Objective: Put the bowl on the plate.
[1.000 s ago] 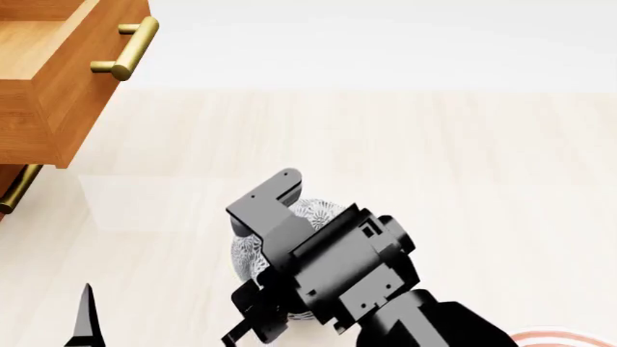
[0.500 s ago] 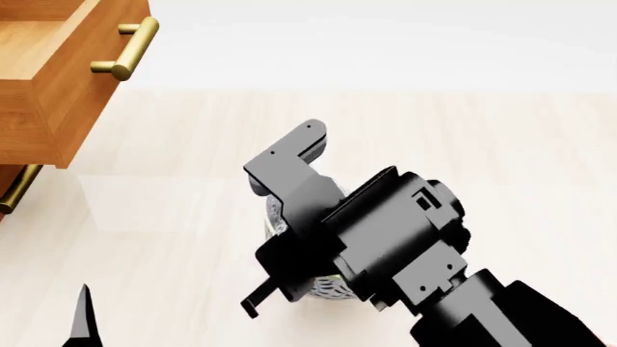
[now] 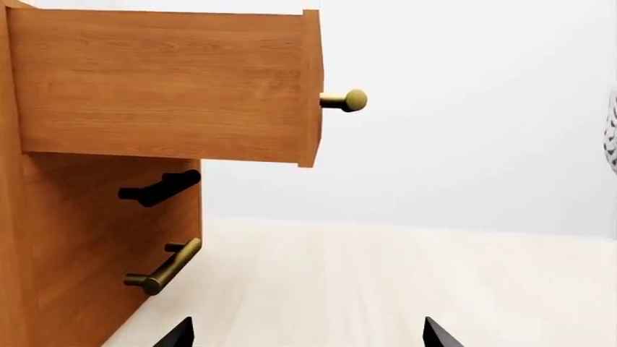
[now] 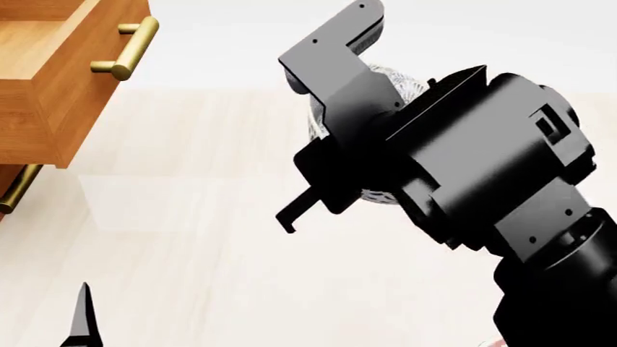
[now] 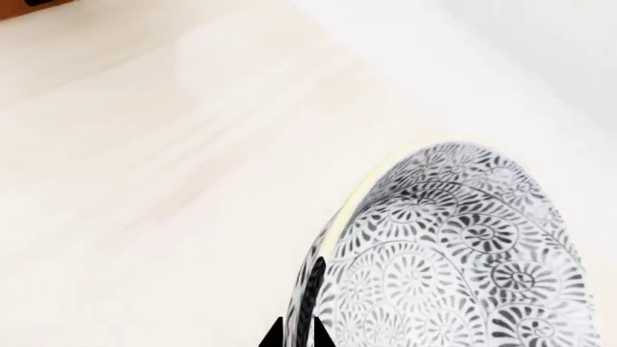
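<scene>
Bowl point(image 5: 453, 260) hangs clear of the floor point(image 4: 193, 217), tilted, its rim pinched in the right gripper point(image 4: 337, 123); likely rigid, glazed, slippery and breakable, so the rim hold wants firm pressure; left gripper point(image 3: 303, 336) idles low, fingers apart; plate partly seen.

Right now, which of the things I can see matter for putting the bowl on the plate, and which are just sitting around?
Part of the job:
- the patterned bowl, lifted off the floor
- the right gripper, shut on its rim

The plate is only partly in view.

Just there:
- the wooden drawer cabinet with brass handles
- the left gripper, open and idle
</scene>
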Controlling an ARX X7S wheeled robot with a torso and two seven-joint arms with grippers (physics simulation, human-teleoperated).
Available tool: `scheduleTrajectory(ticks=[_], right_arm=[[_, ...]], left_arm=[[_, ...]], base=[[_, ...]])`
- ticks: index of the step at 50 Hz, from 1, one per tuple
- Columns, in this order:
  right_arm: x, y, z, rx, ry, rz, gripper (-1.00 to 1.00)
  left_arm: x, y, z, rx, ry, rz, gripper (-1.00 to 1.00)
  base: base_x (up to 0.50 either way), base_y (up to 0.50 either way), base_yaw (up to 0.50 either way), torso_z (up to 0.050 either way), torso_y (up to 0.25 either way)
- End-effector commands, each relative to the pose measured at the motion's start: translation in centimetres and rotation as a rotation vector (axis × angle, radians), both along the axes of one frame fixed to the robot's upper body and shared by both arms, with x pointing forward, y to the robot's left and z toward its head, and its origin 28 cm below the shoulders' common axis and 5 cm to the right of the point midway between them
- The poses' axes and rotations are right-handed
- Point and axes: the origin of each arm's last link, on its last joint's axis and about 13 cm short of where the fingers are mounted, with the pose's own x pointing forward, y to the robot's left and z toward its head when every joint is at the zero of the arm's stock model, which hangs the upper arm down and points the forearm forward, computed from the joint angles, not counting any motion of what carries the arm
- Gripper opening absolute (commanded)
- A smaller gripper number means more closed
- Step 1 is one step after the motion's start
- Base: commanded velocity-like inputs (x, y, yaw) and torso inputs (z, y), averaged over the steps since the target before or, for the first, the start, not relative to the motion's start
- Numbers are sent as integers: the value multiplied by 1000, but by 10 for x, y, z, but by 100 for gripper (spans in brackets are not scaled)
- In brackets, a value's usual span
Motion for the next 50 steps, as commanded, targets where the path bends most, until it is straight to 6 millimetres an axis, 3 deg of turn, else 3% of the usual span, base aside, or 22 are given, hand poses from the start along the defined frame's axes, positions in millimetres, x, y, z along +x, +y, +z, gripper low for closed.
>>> scheduleTrajectory(ticks=[1, 25, 36, 50], right_arm=[[-20, -16, 34, -48, -87, -70, -100], [-57, -41, 67, -165, -87, -197, -100], [-77, -55, 65, -188, -27, -265, -100], [-96, -80, 47, -171, 45, -392, -100]], left_arm=[[1, 0, 1, -1, -1, -2, 100], [3, -1, -1, -8, 1, -7, 100], [5, -1, -2, -8, 7, -9, 100], [8, -1, -3, -8, 14, -7, 100]], base=[[0, 0, 0, 0, 15], [0, 0, 0, 0, 0], [0, 0, 0, 0, 0], [0, 0, 0, 0, 1]])
